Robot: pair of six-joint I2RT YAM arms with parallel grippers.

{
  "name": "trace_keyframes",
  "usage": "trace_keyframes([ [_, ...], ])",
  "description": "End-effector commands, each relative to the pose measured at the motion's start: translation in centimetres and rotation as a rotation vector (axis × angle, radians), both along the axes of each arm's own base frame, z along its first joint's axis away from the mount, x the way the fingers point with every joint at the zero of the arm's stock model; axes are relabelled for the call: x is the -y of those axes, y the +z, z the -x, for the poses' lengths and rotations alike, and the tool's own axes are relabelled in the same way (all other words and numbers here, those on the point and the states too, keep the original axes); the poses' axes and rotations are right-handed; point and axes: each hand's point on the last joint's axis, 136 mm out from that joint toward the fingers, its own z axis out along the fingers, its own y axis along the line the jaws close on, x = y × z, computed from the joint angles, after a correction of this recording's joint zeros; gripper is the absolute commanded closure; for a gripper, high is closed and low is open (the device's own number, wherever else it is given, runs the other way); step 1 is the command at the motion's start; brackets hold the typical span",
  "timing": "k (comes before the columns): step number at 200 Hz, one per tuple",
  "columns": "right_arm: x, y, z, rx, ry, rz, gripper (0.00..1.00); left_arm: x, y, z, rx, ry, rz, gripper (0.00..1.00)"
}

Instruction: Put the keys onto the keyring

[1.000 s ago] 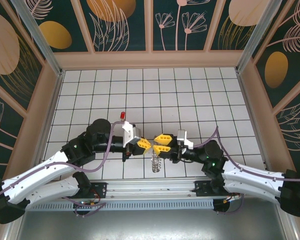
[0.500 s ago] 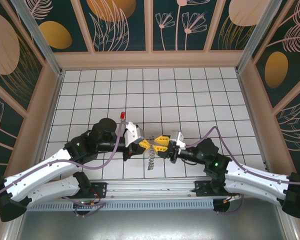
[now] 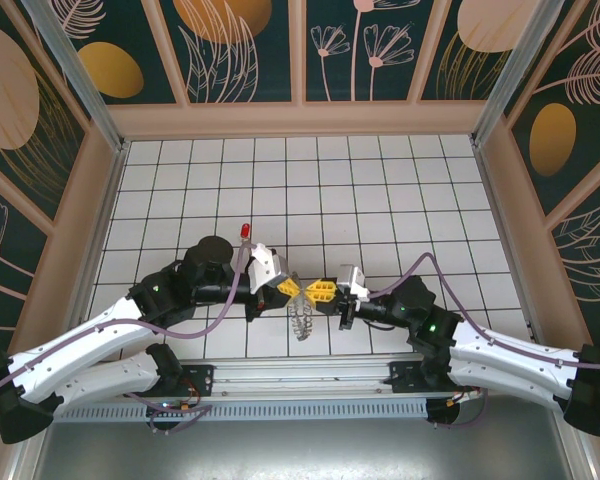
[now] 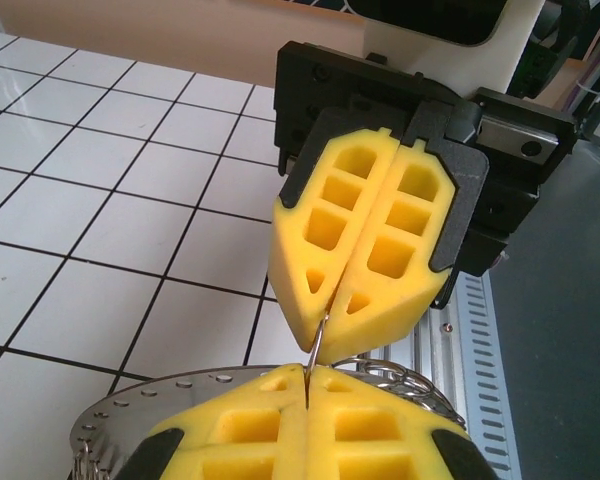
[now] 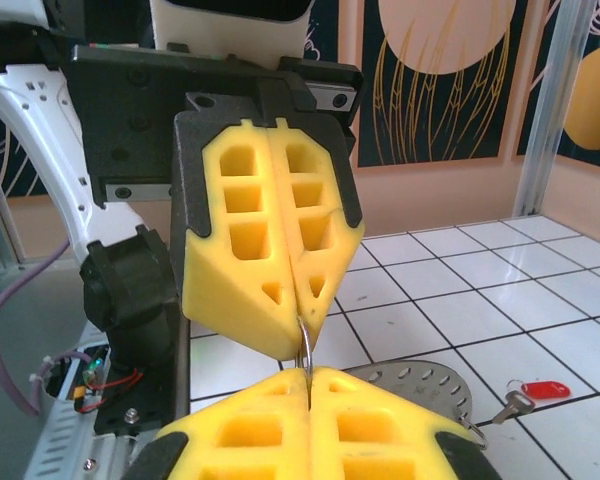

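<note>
Nearest, the keyring point(image 3: 300, 322) hangs low: thin grey metal, round, w/ tiny holes by its rim & a bumpy edge. Just past it at 12 o'clock, L gripper point(image 3: 288, 288) & R gripper point(image 3: 322, 292) meet tip to tip, arms bent in from 9 & 3 o'clock. Both pairs of blocky yellow fingers point(image 5: 250, 230) are squeezed tight on the keyring's skinny wire loop point(image 4: 318, 345). Farther, at 11 o'clock, the key point(image 3: 245, 232) w/ red head is on the white tile floor point(image 3: 380, 190).
</note>
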Motion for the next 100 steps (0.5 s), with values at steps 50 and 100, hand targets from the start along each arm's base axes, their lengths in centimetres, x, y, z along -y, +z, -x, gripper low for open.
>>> trace_keyframes([
  [50,0.2,2.2,0.5,0.042,0.017,-0.079,1.00,0.7,2.1,0.5,0.033,-0.042,0.069,0.93],
  [100,0.5,2.8,1.0,0.055,0.043,-0.116,1.00,0.7,2.4,0.9,0.030,-0.063,0.093,0.80],
])
